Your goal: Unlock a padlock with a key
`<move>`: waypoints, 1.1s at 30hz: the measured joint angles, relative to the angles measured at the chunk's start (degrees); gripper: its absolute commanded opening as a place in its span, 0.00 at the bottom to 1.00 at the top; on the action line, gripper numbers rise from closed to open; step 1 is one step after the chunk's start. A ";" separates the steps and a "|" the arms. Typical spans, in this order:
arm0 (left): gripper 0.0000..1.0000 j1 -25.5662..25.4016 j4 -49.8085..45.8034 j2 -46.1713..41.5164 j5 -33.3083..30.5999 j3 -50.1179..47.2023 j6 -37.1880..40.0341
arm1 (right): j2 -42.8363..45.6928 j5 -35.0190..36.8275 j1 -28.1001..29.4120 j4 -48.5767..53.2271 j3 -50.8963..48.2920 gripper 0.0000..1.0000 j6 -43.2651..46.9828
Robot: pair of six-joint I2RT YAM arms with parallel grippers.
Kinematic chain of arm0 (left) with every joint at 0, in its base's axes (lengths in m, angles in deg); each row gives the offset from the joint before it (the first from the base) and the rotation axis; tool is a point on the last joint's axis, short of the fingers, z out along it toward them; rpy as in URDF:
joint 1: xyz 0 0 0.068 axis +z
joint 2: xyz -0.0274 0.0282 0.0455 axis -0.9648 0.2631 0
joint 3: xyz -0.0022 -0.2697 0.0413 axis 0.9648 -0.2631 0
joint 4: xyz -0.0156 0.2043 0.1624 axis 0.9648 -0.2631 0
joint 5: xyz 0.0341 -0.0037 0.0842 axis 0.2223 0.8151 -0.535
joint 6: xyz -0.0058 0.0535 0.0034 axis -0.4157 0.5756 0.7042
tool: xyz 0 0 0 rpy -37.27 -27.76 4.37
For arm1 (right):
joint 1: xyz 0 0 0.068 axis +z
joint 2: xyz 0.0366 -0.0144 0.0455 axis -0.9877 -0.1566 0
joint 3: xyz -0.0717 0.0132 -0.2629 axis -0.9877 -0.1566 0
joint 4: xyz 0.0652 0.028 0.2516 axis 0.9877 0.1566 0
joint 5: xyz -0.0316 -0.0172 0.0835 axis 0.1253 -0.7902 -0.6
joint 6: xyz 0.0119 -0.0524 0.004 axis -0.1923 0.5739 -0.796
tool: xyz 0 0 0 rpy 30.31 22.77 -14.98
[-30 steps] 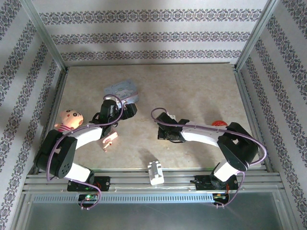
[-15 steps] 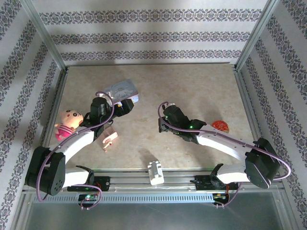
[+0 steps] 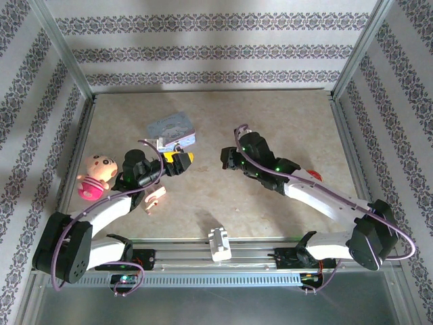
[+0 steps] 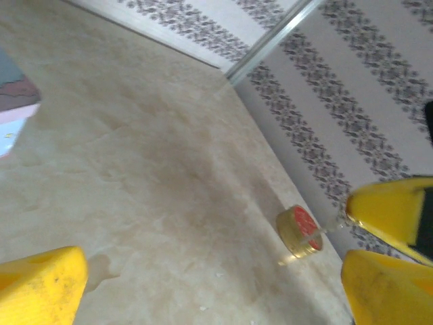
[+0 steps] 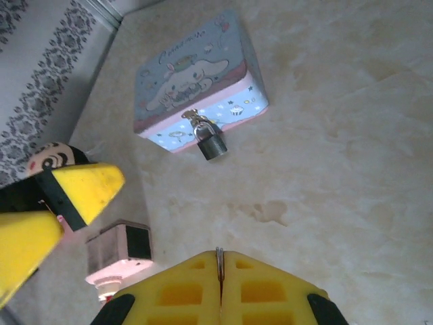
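Bare tabletop (image 5: 325, 169) ran clear from right gripper (image 5: 220, 261) to padlock (image 5: 212, 144). Left gripper (image 5: 88, 210), jaws spread, flanked that lane, pink clip (image 5: 118, 254) just beside. Tin (image 5: 196, 81) walled off the padlock's far side.

Robotics test cell: a left arm (image 3: 101, 206) and a right arm (image 3: 318, 196) stand bolted to a slotted aluminium rail (image 3: 254, 256) at the near edge of a beige, stone-look table (image 3: 270, 122). Bare metal frame posts (image 3: 63, 51) and flat panels of striped floral wallpaper (image 3: 216, 51) box it in. A small doll (image 3: 97, 172) and a lilac tin (image 3: 172, 126) lie on the surface.
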 measured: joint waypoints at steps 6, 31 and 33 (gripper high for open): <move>0.86 -4.83 10.25 4.02 3.06 -0.22 5.92 | 1.55 -1.57 -0.48 -0.70 0.07 0.00 -4.81; 0.61 -14.51 38.71 27.52 3.58 3.21 21.99 | 3.50 -2.38 -0.59 -3.45 0.00 0.00 -12.28; 0.60 -14.51 39.04 28.04 2.99 4.00 22.84 | 3.58 -2.38 -0.59 -3.65 0.00 0.00 -12.46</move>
